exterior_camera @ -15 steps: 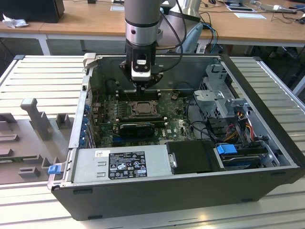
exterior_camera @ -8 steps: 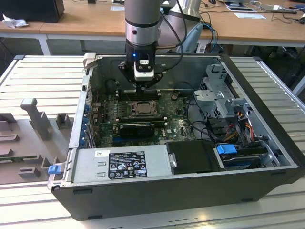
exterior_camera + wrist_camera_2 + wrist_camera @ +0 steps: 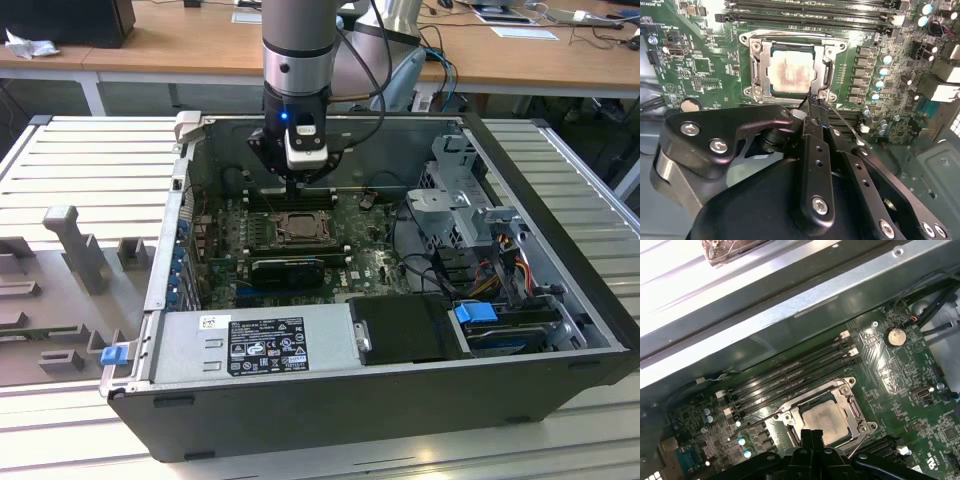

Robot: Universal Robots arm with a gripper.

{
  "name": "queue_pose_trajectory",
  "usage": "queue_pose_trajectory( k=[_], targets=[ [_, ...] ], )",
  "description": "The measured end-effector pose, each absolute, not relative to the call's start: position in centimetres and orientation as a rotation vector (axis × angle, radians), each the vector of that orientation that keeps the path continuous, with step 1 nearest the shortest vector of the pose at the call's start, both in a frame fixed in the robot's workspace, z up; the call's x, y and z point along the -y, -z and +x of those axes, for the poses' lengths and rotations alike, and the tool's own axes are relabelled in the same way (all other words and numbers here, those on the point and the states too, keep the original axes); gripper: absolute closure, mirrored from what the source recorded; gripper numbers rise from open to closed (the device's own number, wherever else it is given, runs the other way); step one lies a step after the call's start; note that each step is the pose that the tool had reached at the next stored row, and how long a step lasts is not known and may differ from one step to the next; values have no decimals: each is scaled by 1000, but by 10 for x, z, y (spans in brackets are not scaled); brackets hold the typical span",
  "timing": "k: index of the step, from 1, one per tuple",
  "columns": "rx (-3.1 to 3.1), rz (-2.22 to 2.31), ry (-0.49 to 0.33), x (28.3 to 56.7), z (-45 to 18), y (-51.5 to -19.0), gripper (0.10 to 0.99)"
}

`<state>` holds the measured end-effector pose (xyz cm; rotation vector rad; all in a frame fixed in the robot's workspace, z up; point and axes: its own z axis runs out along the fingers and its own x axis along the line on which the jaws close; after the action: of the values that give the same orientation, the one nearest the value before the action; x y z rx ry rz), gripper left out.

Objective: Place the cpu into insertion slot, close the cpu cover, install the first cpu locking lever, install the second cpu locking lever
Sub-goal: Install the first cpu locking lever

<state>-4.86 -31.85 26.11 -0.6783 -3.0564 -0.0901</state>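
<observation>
The cpu (image 3: 791, 72) lies flat in the insertion slot (image 3: 826, 46), its pale metal face up. The dull silver cpu cover (image 3: 756, 70) lies down around the chip as a frame. My gripper (image 3: 812, 101) stands shut with its tips at one corner of the socket. A thin wire locking lever (image 3: 850, 125) runs out from that corner alongside the fingers (image 3: 816, 150). In the first wrist view the cpu (image 3: 825, 417) sits just beyond the gripper (image 3: 812, 435), and another lever (image 3: 747, 431) sticks out past the socket's other side. The exterior view has the gripper (image 3: 298, 188) low over the socket (image 3: 298, 226).
Long black memory slots (image 3: 810, 15) run beside the socket. A black graphics card (image 3: 287, 270) and a grey power-supply box (image 3: 250, 345) lie nearer the case front. A metal drive cage (image 3: 460, 200) with cables fills the exterior view's right. The case walls (image 3: 170, 250) enclose everything.
</observation>
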Motion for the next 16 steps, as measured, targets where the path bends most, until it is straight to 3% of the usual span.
queue_pose_trajectory(
  k=[16],
  targets=[
    [3089, -490, 89, 318, -49, -261, 980]
  ],
)
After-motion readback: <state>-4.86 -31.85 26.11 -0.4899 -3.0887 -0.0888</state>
